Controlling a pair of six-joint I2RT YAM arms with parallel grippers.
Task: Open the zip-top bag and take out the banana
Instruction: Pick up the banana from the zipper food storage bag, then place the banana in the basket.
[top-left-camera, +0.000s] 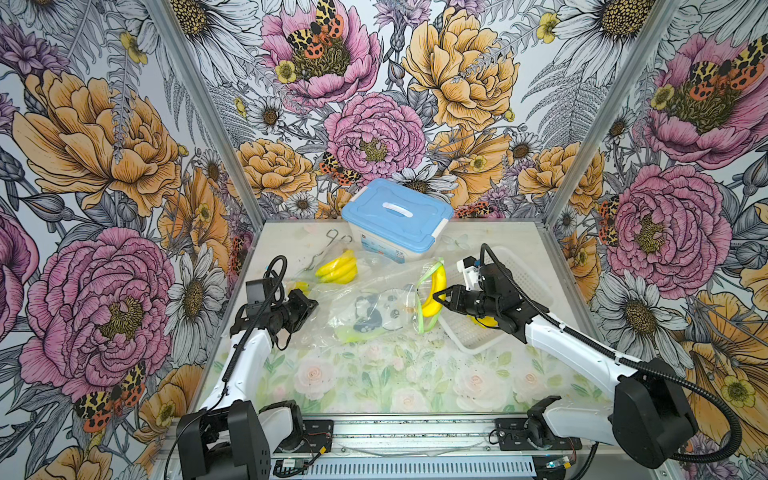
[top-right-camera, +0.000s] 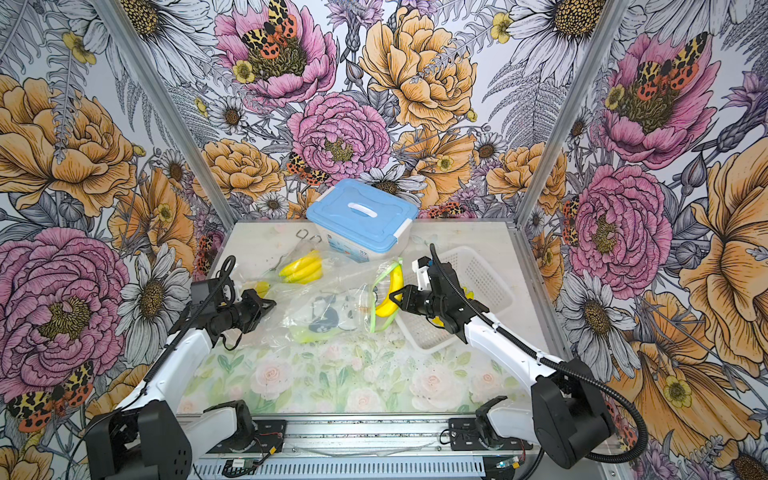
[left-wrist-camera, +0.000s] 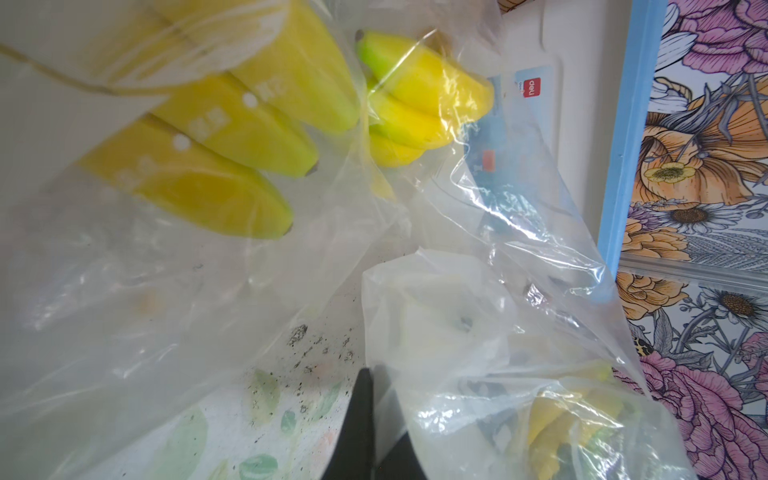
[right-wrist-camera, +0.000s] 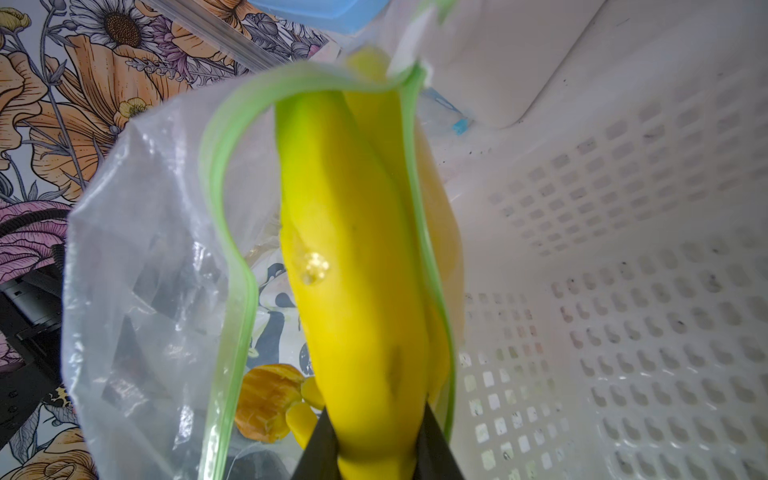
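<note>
While the right gripper (top-left-camera: 438, 300) had its jaws clamped on the banana (top-left-camera: 435, 286), the fruit sat right in the open mouth of the bag (top-left-camera: 365, 291), and the right wrist view gave a fine look at it. It was bright yellow and smooth, shading to green toward the end farthest from the jaws. A small glossy dimple showed midway along, and a dark smudge lay nearer the gripped end. The black fingers (right-wrist-camera: 318, 449) pressed in from either side of that end. The green zip strip (right-wrist-camera: 226, 232) stood parted. One lip bowed wide to one side, while the other ran close along the banana's flank, so the fruit lay between the two lips, part in and part out.

In both top views the banana curved up beside the near corner of the white basket (top-left-camera: 528, 274), with the blue-lidded box (top-left-camera: 397, 214) just behind it. The clear bag sprawled crumpled across the table (top-left-camera: 374, 374) between the two arms. Printed on it was a black-and-white panda.

Over at the bag's other end, the left gripper (top-left-camera: 313, 302) was closed tight, with a fold of the film caught at its tips. A separate bunch (top-left-camera: 337, 270) of yellow bananas lay nearby toward the box.
</note>
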